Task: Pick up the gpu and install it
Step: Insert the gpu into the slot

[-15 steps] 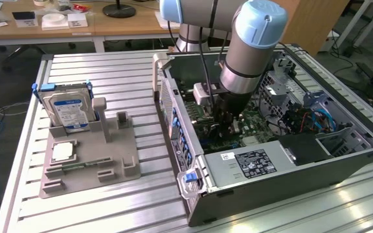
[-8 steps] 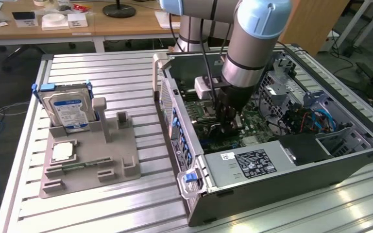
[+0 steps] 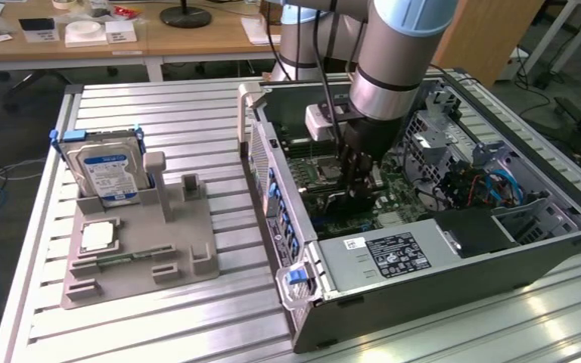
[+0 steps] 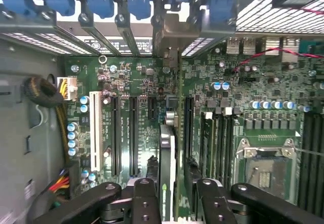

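My tool (image 4: 173, 193) grips the gpu (image 4: 167, 168) edge-on above the motherboard (image 4: 136, 82).
Any tilt, and I judge it jams beside its slot.

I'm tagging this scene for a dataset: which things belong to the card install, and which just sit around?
In the job:
- thin dark flat gpu card, edge-on in the end effector
- green motherboard
- grey open computer case

Lying about:
- silver hard drive, blue-white label
- small square silvery CPU chip
- grey parts stand

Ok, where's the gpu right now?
The gpu is inside the open computer case, held edge-on in the claw just above the motherboard, among the expansion slots and beside the empty CPU socket.
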You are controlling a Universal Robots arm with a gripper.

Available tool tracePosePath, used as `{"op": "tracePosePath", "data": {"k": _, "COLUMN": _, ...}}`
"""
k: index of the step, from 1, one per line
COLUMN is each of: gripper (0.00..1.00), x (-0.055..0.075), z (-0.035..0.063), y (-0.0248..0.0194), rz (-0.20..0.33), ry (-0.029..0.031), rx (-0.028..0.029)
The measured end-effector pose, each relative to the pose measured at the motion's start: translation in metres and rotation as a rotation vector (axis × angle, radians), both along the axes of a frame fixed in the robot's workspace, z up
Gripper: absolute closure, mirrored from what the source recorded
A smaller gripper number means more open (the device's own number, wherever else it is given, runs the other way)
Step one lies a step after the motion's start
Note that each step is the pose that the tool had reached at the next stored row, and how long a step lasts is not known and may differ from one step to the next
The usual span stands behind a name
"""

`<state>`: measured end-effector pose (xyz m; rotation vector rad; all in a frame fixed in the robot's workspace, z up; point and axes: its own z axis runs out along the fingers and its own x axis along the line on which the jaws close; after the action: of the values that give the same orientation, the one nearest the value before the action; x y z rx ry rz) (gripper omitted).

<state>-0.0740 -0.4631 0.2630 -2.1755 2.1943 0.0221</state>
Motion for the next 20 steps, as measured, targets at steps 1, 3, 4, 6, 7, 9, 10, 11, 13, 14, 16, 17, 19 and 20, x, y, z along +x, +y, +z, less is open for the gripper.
{"op": "tracePosePath", "data": {"k": 1, "gripper": 0.65, "x": -0.0002, "z": 0.0006, "y": 0.0000, "rz": 0.000, "ry": -0.0015, "rx": 0.0001}}
{"op": "tracePosePath", "data": {"k": 3, "gripper": 0.65, "x": -0.0002, "z": 0.0006, "y": 0.0000, "rz": 0.000, "ry": -0.0018, "rx": 0.0002}}
{"op": "tracePosePath", "data": {"k": 4, "gripper": 0.65, "x": -0.0002, "z": 0.0006, "y": 0.0000, "rz": 0.000, "ry": -0.0018, "rx": 0.0002}}
{"op": "tracePosePath", "data": {"k": 6, "gripper": 0.73, "x": -0.0003, "z": 0.0007, "y": 0.0000, "rz": 0.000, "ry": -0.0017, "rx": 0.0001}}
{"op": "tracePosePath", "data": {"k": 7, "gripper": 0.73, "x": -0.0003, "z": 0.0007, "y": 0.0000, "rz": 0.000, "ry": -0.0017, "rx": 0.0001}}
{"op": "tracePosePath", "data": {"k": 9, "gripper": 0.85, "x": -0.0003, "z": 0.0007, "y": 0.0000, "rz": 0.000, "ry": -0.0016, "rx": 0.0002}}
{"op": "tracePosePath", "data": {"k": 10, "gripper": 0.85, "x": -0.0003, "z": 0.0007, "y": 0.0000, "rz": 0.000, "ry": -0.0016, "rx": 0.0002}}
{"op": "tracePosePath", "data": {"k": 11, "gripper": 0.89, "x": -0.0003, "z": 0.0007, "y": 0.0000, "rz": 0.000, "ry": -0.0016, "rx": 0.0001}}
{"op": "tracePosePath", "data": {"k": 13, "gripper": 0.89, "x": -0.0003, "z": 0.0007, "y": 0.0000, "rz": 0.000, "ry": -0.0016, "rx": 0.0000}}
{"op": "tracePosePath", "data": {"k": 14, "gripper": 0.89, "x": -0.0003, "z": 0.0007, "y": 0.0000, "rz": 0.000, "ry": -0.0016, "rx": 0.0001}}
{"op": "tracePosePath", "data": {"k": 16, "gripper": 0.89, "x": -0.0003, "z": 0.0007, "y": 0.0000, "rz": 0.000, "ry": -0.0016, "rx": 0.0000}}
{"op": "tracePosePath", "data": {"k": 17, "gripper": 0.89, "x": -0.0003, "z": 0.0007, "y": 0.0000, "rz": 0.000, "ry": -0.0016, "rx": 0.0000}}
{"op": "tracePosePath", "data": {"k": 19, "gripper": 0.89, "x": -0.0003, "z": 0.0007, "y": 0.0000, "rz": 0.000, "ry": -0.0016, "rx": 0.0001}}
{"op": "tracePosePath", "data": {"k": 20, "gripper": 0.89, "x": -0.0003, "z": 0.0007, "y": 0.0000, "rz": 0.000, "ry": -0.0016, "rx": 0.0000}}
